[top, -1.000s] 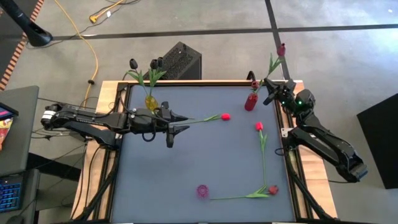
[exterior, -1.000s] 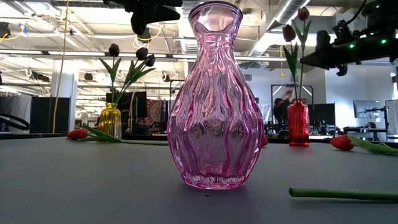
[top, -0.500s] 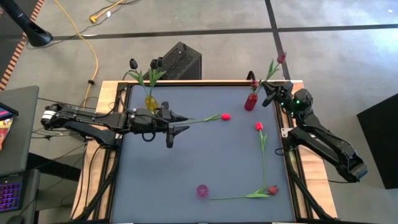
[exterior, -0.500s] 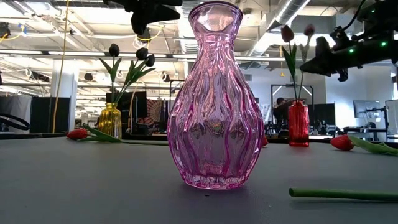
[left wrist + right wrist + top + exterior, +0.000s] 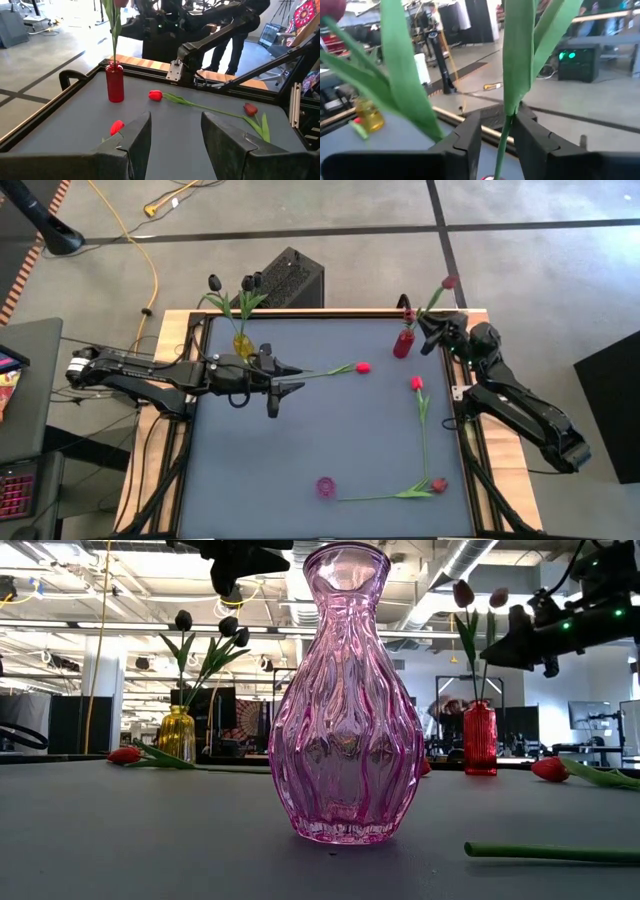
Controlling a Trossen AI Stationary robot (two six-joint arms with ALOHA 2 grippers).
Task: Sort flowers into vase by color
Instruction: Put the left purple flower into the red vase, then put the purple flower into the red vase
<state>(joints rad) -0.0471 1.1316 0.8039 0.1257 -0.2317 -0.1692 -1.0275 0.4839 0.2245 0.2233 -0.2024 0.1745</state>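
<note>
At the table's far right corner my right gripper is open beside the red vase. A dark crimson flower stands in that vase next to another, and its stem passes between the open fingers with a gap showing. Raised above the table's left middle, my left gripper is open over the stem end of a red flower that lies flat. The yellow vase holds near-black flowers. Close to the near edge the pink vase stands upright.
Two more red flowers lie flat on the right: one has its stem running toward the near edge, the other has its stem pointing left. A black box sits on the floor beyond the far edge.
My right gripper has opened and let go of the crimson flower. The flower has sunk lower into the red vase and now leans beside the other one there.
</note>
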